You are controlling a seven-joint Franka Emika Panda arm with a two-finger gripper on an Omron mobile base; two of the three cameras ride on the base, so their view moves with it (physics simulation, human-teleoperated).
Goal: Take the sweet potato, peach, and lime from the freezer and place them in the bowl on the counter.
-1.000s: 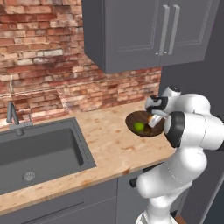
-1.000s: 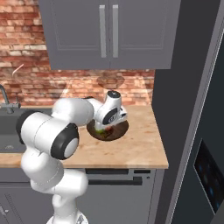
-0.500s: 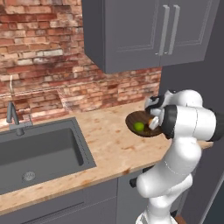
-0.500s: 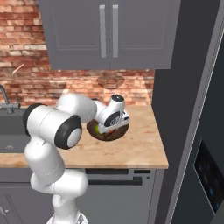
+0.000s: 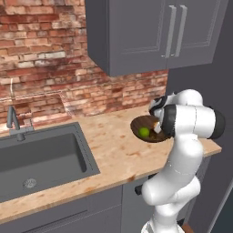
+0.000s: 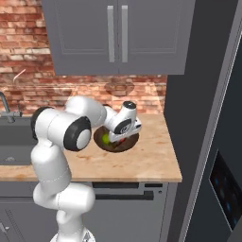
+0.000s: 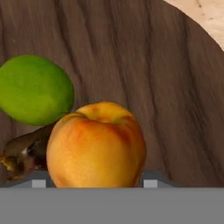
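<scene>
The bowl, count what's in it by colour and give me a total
Inside the bowl:
Green: 1, the lime
Orange: 1, the peach
Dark brown: 1, the sweet potato, partly hidden behind the peach
Total: 3

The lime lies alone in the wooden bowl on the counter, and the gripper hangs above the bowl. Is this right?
Not alone. In the hand view the lime shares the bowl with the peach and the sweet potato. The bowl is on the counter, with the gripper above it.
</scene>
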